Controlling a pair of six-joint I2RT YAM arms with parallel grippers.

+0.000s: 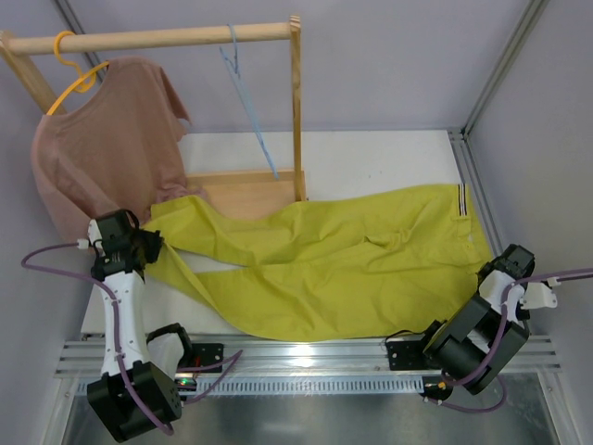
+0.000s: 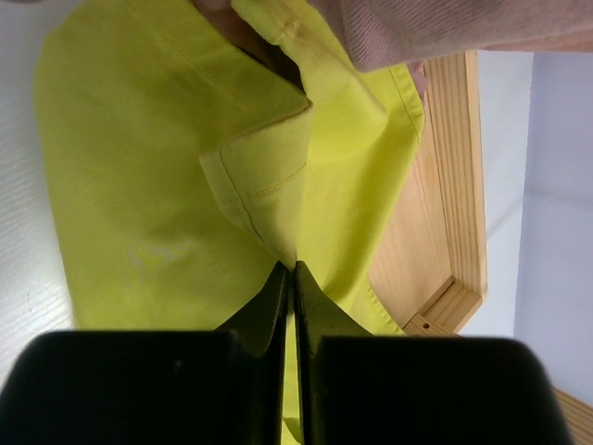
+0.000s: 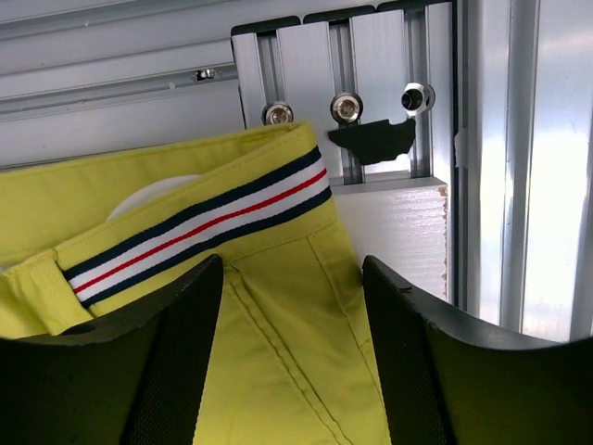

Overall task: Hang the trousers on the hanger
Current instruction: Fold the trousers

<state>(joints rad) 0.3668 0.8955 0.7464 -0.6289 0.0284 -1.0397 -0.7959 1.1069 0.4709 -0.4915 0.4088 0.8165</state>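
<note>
The yellow-green trousers (image 1: 315,264) lie spread across the white table, legs to the left, striped waistband (image 1: 460,199) to the right. My left gripper (image 1: 151,247) is shut on a leg's hem fold (image 2: 269,185), pinching the cloth at its fingertips (image 2: 294,271). My right gripper (image 1: 491,271) is open at the waistband's near corner; the cloth and striped trim (image 3: 204,227) lie between its fingers (image 3: 190,306), midpoint (image 3: 292,269). The thin light-blue hanger (image 1: 248,102) hangs empty from the wooden rod (image 1: 167,39).
A dusty-pink T-shirt (image 1: 111,139) (image 2: 445,28) on a yellow hanger (image 1: 74,74) hangs at the rod's left and reaches down near my left gripper. The rack's wooden base (image 1: 250,190) and post (image 1: 297,111) stand behind the trousers. Aluminium rails (image 3: 482,139) run along the table's edges.
</note>
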